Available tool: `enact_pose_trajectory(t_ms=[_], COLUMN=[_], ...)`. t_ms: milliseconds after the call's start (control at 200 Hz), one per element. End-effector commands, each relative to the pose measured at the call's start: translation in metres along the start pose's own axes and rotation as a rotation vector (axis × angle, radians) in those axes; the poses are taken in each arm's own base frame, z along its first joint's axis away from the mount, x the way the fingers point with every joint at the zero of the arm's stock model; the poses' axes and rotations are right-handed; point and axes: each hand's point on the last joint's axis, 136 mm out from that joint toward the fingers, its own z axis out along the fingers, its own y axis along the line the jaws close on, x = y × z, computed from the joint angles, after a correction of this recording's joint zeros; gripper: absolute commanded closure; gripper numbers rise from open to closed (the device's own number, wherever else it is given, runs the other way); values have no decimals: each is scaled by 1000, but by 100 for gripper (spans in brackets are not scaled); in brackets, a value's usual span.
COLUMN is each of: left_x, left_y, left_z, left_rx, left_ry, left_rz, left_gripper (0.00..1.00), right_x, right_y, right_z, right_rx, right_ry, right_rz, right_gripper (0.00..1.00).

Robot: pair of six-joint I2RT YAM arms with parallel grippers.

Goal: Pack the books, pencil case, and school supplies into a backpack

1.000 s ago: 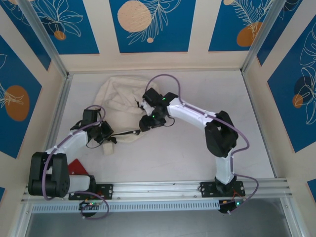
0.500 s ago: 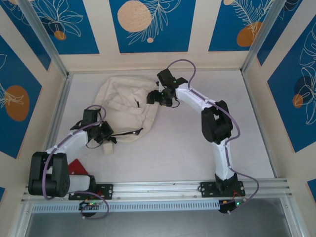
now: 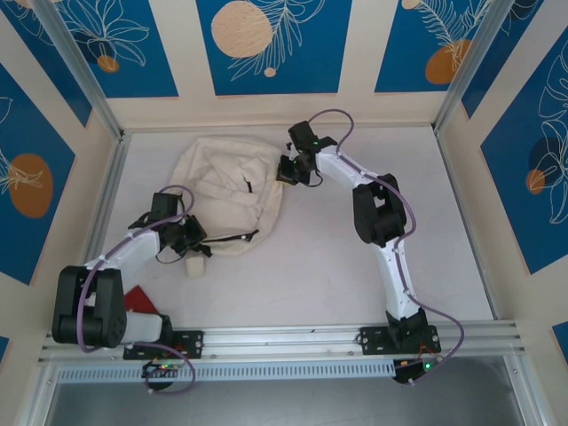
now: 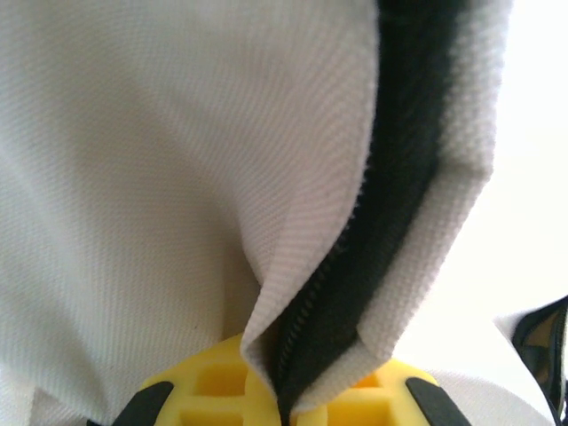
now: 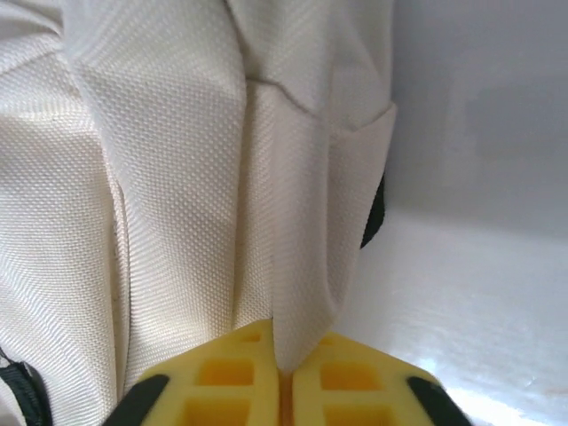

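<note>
Pinching thin folds of the backpack [image 3: 222,191] — it lay at the far left of the table [image 3: 355,248] — the left gripper [image 4: 282,404] was clamped on its black zip edge [image 4: 390,177] and the right gripper [image 5: 282,377] on side cloth, so a hard pull could slip the fabric free.

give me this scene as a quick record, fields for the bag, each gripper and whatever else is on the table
backpack: cream fabric, slumped on the table, far half, left of centre
left gripper: shut, pinching the backpack's near edge along its black zip
right gripper: shut, pinching a fold of fabric at the backpack's right side
other: red flat item by the left arm's base, partly hidden by the arm
</note>
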Motion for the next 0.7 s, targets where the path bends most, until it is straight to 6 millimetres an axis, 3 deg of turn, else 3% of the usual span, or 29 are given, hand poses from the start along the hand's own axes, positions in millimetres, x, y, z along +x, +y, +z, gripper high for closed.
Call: enact_pose_trajectory(t_ms=[0,135,255,445,575,695], left_x=[-3,-6,-9,-17,-18,-9], left_y=[-30,-50,-62,-68,-68,-62], left_z=[-1,6,15,25,16,-1], left_rx=[58,70,68,40,23,-11], left_ry=[13,20,34,39,26,20], left_rz=[81,129,156,174,170,159], left_gripper=[100,100,100,100,80,57], right_x=[-15,-12,-3,8,15,31], right_y=[-17,-57,-86,-105,-95,-87], right_z=[-34,-64,-77,-81,-90,-116], right_rx=[43,81,73,61,44,50], right_ry=[-123,-213,-256,-271,-240,-234], right_rz=[7,76,171,244,230,214], right_gripper=[95,97,97,97,87,62])
